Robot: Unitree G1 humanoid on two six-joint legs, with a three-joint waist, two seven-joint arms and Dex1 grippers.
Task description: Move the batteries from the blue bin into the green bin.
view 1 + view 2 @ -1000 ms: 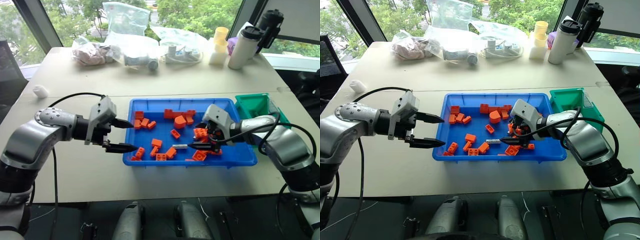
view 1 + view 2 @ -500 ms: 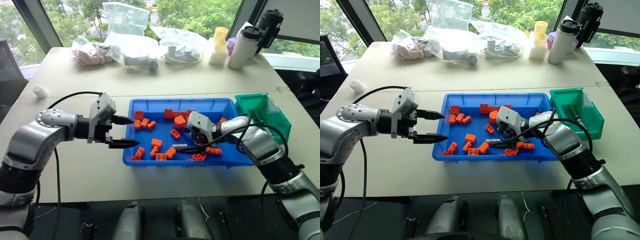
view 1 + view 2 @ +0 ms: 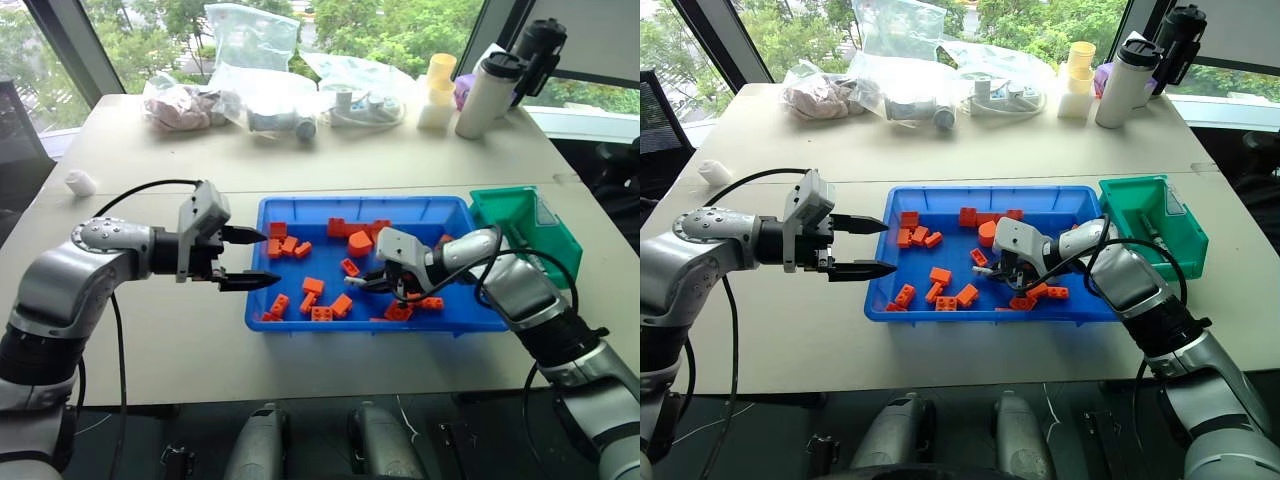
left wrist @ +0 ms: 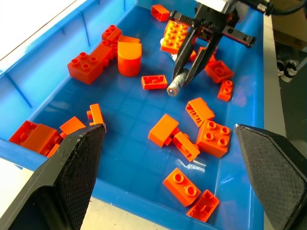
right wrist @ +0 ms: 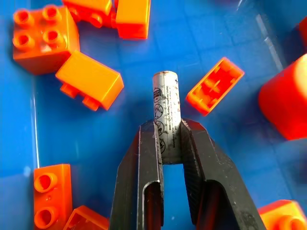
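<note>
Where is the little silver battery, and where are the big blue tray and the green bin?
Small silver-grey metal battery [image 5: 165, 103], right wrist view, on its printed side.
Large shallow bright-blue plastic tray [image 3: 262, 215], left eye view, on its rim.
Small deep green plastic bin [image 3: 1137, 213], right eye view, on its inside wall.

One battery [image 5: 166, 103], one blue bin [image 3: 300, 320] and one green bin [image 3: 530, 232] sit on the table [image 3: 150, 340]. Roughly eighteen orange bricks [image 3: 314, 286] scatter across the blue bin. At twelve o'clock, three clear plastic bags [image 3: 255, 40]; toward one o'clock, two bottles [image 3: 485, 92] and two stacked yellow cups [image 3: 438, 90].
</note>
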